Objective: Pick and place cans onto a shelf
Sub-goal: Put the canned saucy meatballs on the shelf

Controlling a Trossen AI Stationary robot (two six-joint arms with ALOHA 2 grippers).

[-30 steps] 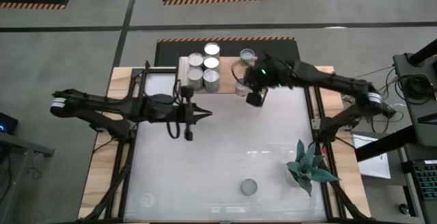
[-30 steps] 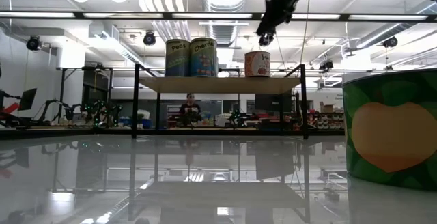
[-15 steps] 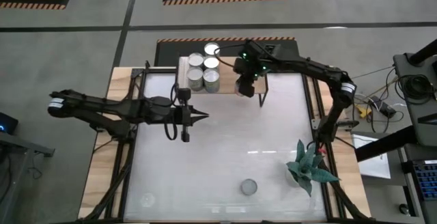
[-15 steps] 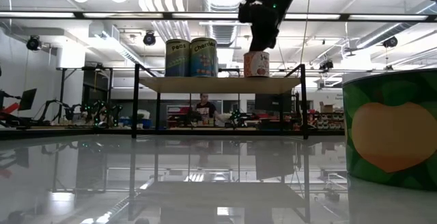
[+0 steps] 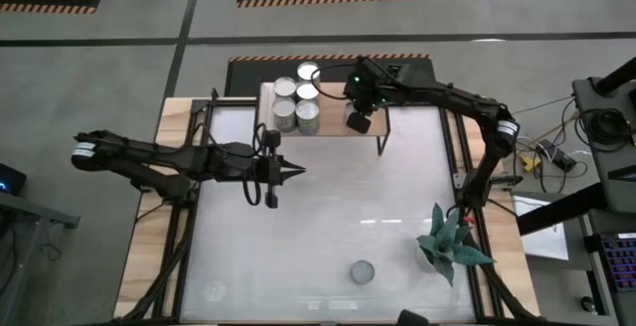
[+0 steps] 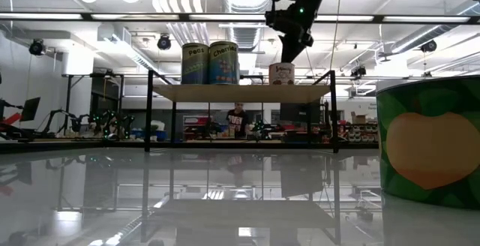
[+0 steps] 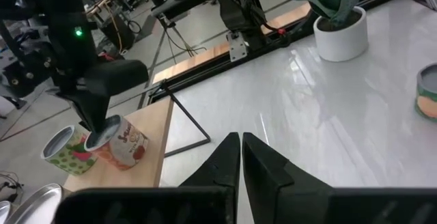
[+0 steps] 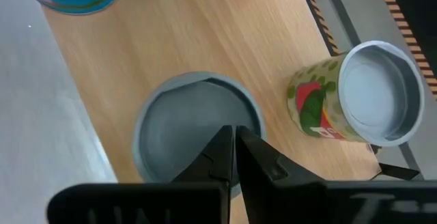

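Over the shelf (image 5: 323,127), the right gripper (image 5: 358,121) is hanging with its fingers pressed together, holding nothing; its tips are resting on, or just above, the silver lid of a red-and-white labelled can (image 7: 123,144) that is standing upright on the shelf's light-wood board; whether they are actually touching is hard to tell. Just beside that can, farther toward the shelf's back edge, a green-labelled can (image 8: 351,101) is standing upright. At the shelf's other end, a cluster of five cans (image 5: 296,99) is standing upright, their shiny tops showing from above; seen level across the table, two of them, one green (image 6: 195,63) and one blue (image 6: 223,62), are sitting side by side. Well apart from the shelf, near the table's opposite edge, one more can (image 5: 362,271) is waiting on the white tabletop (image 5: 328,217), with a potted plant (image 5: 449,242) near it. The left gripper (image 5: 294,171) is idling over the tabletop in front of the shelf, fingers closed and empty.
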